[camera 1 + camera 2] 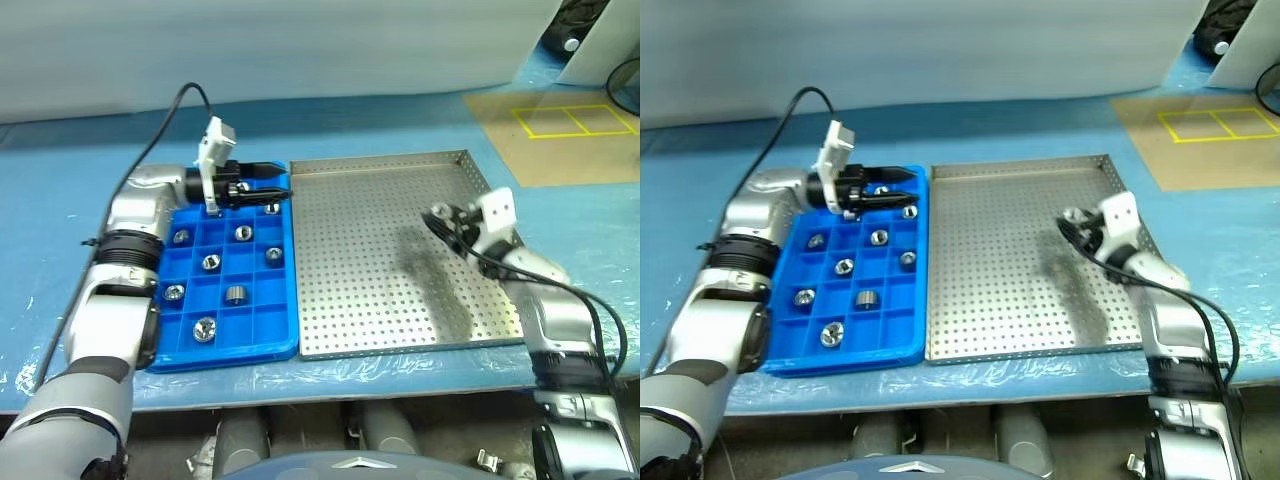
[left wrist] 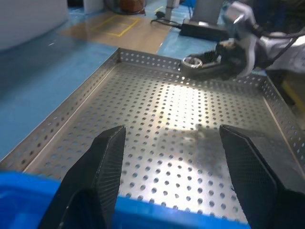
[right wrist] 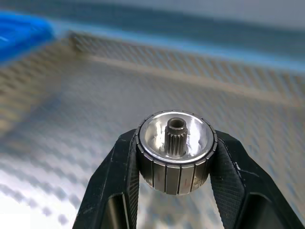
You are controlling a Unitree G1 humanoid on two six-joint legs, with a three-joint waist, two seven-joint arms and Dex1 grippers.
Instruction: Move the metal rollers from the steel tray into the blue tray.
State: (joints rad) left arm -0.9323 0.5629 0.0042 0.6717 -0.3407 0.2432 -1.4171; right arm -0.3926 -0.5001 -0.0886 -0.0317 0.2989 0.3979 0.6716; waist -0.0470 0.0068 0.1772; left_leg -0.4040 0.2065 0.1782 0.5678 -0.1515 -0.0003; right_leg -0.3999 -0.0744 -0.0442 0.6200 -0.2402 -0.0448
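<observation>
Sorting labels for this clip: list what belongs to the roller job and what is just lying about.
Job:
- roller, clamped in the right pincer
- rollers already in the blue tray
- steel tray
- left pincer, open over the blue tray

Lying about:
- blue table cover
- brown board with yellow squares

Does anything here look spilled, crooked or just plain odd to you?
Nothing looks spilled. One oddity: a roller in the blue tray lies on its side, while its neighbours sit hole-up. The steel tray holds no loose rollers, and the right gripper holds the last roller squarely between its fingers.
</observation>
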